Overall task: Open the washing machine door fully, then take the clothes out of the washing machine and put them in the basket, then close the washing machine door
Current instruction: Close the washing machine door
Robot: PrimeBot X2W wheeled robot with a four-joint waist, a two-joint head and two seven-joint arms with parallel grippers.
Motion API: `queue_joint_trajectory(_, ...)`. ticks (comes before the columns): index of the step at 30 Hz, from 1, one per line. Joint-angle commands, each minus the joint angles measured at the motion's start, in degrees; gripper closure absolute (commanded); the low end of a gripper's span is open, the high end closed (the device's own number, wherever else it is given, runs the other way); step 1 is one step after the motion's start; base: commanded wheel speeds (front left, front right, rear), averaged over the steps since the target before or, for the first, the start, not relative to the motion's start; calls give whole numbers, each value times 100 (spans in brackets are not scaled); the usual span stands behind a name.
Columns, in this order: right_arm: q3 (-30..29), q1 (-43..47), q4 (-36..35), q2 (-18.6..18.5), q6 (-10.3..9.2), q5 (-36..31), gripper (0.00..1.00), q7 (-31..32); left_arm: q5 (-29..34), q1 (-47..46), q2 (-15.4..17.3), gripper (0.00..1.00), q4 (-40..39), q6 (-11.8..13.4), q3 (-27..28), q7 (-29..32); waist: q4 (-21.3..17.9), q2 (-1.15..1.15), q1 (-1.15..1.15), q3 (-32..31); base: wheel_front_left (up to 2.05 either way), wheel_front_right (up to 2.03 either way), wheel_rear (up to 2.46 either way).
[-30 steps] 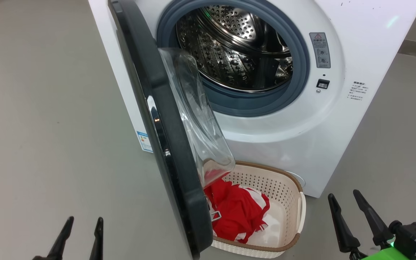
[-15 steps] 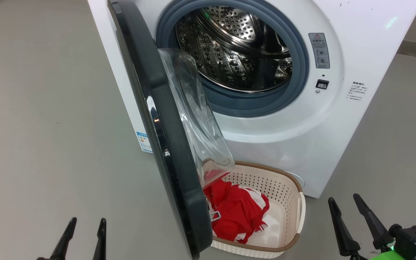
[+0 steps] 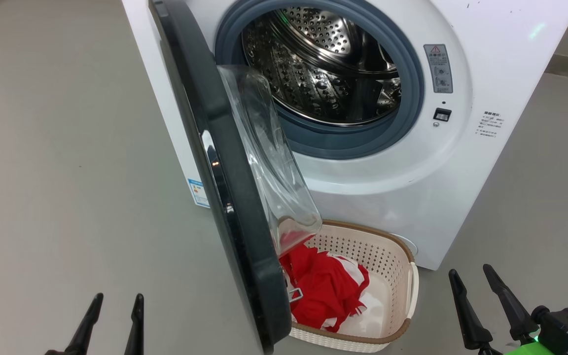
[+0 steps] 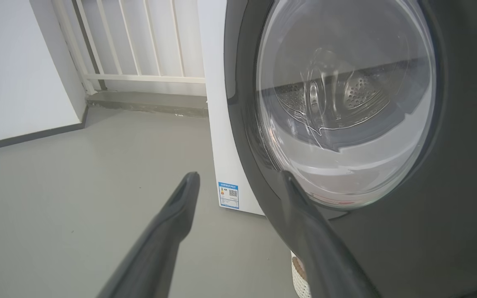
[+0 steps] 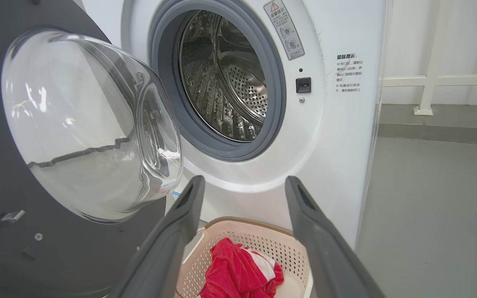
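Grey floor (image 3: pixel 67 172): carries everything; both sets of jaws hang above it.

Washing machine (image 3: pixel 387 197): white front-loader, ahead of both jaws. In the right wrist view its round opening sits ahead of and above the right jaws, with the grey rubber ring (image 5: pixel 278 103) around the perforated steel drum (image 5: pixel 222 82).

Washing machine door (image 3: pixel 225 187): swung open, hinged on the machine's left, standing out toward the robot. It lies between the two sets of jaws, nearer the left jaws. Its black outer face (image 4: pixel 462 186) is ahead and to the right of the left jaws; its inner face and clear glass bowl (image 5: pixel 77 124) are ahead and to the left of the right jaws.

Basket (image 3: pixel 402 296): cream, perforated, brown rim. It is on the floor against the machine's front, ahead of the right jaws and to their left, partly under the glass bowl.

Clothes (image 3: pixel 323 291): red with white panels, bunched inside the basket at its door side, below and ahead of the right jaws.

Blue label (image 4: pixel 228 194): low on the machine's left side, straight ahead between the left fingers.

Left jaws: spread wide, dark fingers (image 3: pixel 84 328) apart from the door, gripping nothing.

Right jaws: spread wide, fingers (image 3: pixel 466 310) short of the basket, gripping nothing.
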Motion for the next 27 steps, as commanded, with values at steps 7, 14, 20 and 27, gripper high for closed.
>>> queue_joint_trajectory(7, 114, -82, -132, -63, 36, -17, 0, -37, -444, -178, 13, 49, -181, -32, 141, -69, 9, 0, 0, -27, 0, 0, 0)
queue_joint_trajectory(14, 126, -80, -130, -51, 36, -21, 0, -37, -1194, -312, 150, 100, -341, -32, -84, -69, 0, 0, 0, -46, 0, 0, 0)
queue_joint_trajectory(20, 134, -94, -129, -39, 36, -23, 0, -37, -2219, -457, 432, 100, -388, -32, -554, -69, -40, 0, 0, -36, 0, 0, 0)
queue_joint_trajectory(27, 135, -101, -130, -23, 36, -24, 0, -37, -4134, -631, 926, 100, -490, -32, -1233, -69, -140, 0, 0, -16, 0, 0, 0)
